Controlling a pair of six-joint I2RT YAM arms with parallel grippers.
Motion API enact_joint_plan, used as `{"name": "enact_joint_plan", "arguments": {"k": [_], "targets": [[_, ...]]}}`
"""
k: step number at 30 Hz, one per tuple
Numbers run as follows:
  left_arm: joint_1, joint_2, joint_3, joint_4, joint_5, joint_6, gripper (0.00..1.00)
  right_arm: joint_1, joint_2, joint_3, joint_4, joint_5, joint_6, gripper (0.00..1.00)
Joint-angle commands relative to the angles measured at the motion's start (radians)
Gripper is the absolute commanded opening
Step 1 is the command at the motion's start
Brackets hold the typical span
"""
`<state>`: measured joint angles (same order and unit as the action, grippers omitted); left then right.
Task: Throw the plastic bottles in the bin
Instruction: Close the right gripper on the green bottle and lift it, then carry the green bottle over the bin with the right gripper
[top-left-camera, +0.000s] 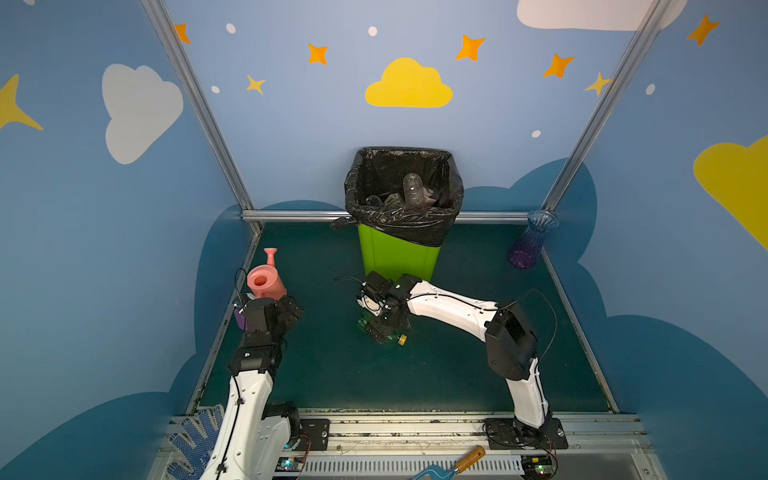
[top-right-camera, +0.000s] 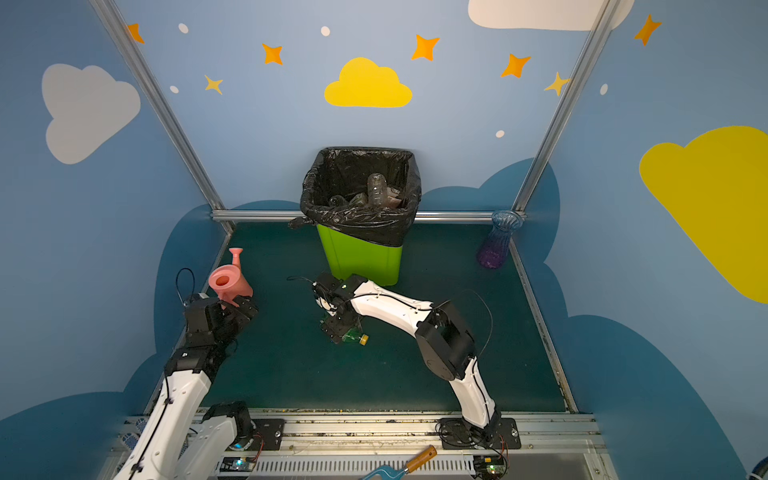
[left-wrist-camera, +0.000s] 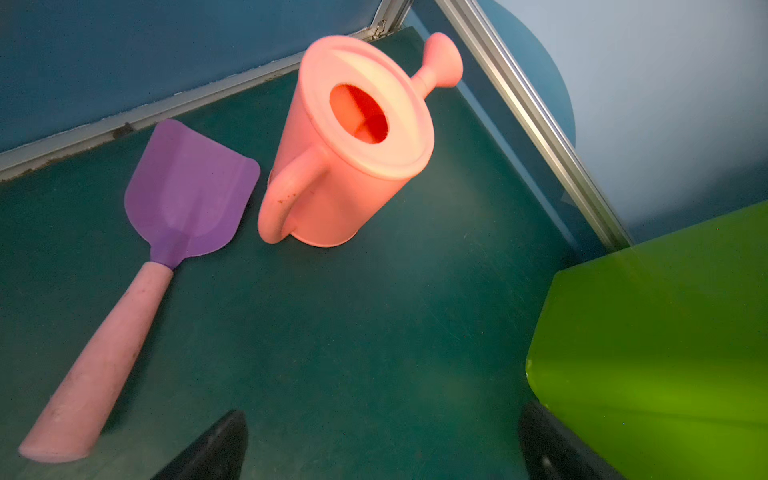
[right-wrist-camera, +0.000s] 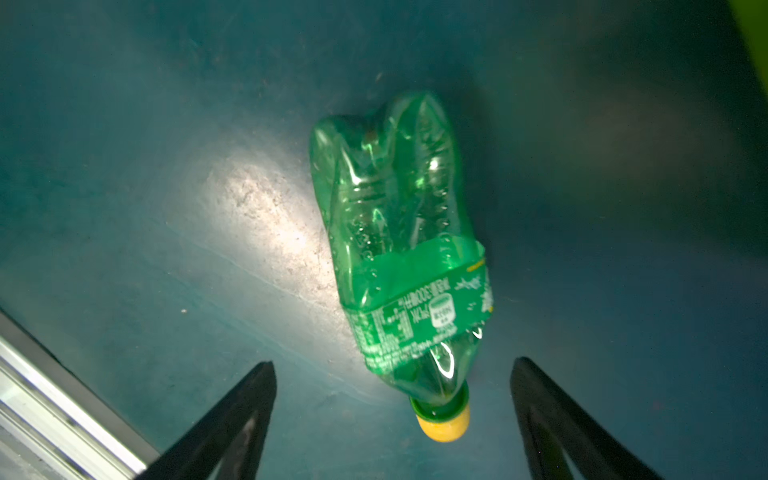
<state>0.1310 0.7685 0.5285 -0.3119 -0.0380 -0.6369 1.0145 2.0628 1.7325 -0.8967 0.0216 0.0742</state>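
Right pincer: the right gripper (right-wrist-camera: 392, 365) hangs low over the mat, jaws spread wide, gripping nothing.
Bottle: the green bottle (right-wrist-camera: 399, 232), crushed and dented, lies flat on the mat just ahead of the jaws. Its yellow cap (right-wrist-camera: 444, 424) points toward them and touches neither finger. The wide spread looks meant to straddle its body.
Left pincer: the left gripper (left-wrist-camera: 382, 413) is wide open and empty, held off beside the watering can (left-wrist-camera: 345, 141) and the purple scoop (left-wrist-camera: 187, 187), probably to keep clear.
Bin: the bin (top-left-camera: 397, 257) stands at the back centre, just beyond the right gripper, so the carry would be short. The clear bottles (top-left-camera: 412, 189) lie inside the black liner (top-left-camera: 399, 224); it is too dark to count them.
Surface: the dark green mat (top-left-camera: 415, 374) is scuffed and otherwise bare in the middle.
Room: blue walls painted with clouds and stars, aluminium rails, and a vase (top-left-camera: 532, 241) in the far right corner.
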Motion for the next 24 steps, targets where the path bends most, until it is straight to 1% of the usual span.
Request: {"name": "enact_joint_plan", "arguments": {"k": [1, 4, 7, 8, 12, 17, 19, 23, 24], "targets": [[0.004, -0.002, -0.008, -0.003, 0.003, -0.002, 1.0, -0.012, 0.008, 0.033, -0.03, 0.013, -0.005, 0.93], [0.004, -0.001, -0.012, -0.003, 0.001, -0.002, 1.0, -0.022, 0.058, 0.072, -0.031, -0.047, -0.053, 0.96], [0.004, -0.003, -0.01, -0.008, 0.003, -0.002, 1.0, -0.045, 0.133, 0.141, -0.069, -0.163, -0.087, 0.97], [0.004, -0.004, -0.009, -0.011, 0.002, -0.002, 1.0, -0.051, 0.158, 0.165, -0.089, -0.179, -0.096, 0.97], [0.004, -0.011, -0.012, -0.013, -0.003, 0.0, 1.0, -0.06, 0.208, 0.18, -0.089, -0.142, -0.141, 0.97], [0.005, -0.004, -0.012, -0.009, -0.001, 0.0, 1.0, -0.067, 0.244, 0.182, -0.076, -0.109, -0.158, 0.94], [0.005, 0.0, -0.012, -0.006, 0.001, -0.001, 1.0, -0.065, 0.26, 0.188, -0.077, -0.118, -0.156, 0.89], [0.005, -0.001, -0.012, -0.01, 0.0, 0.0, 1.0, -0.058, 0.269, 0.188, -0.071, -0.117, -0.146, 0.69], [0.005, -0.002, -0.011, -0.012, -0.002, 0.0, 1.0, -0.057, 0.268, 0.188, -0.074, -0.117, -0.145, 0.68]]}}
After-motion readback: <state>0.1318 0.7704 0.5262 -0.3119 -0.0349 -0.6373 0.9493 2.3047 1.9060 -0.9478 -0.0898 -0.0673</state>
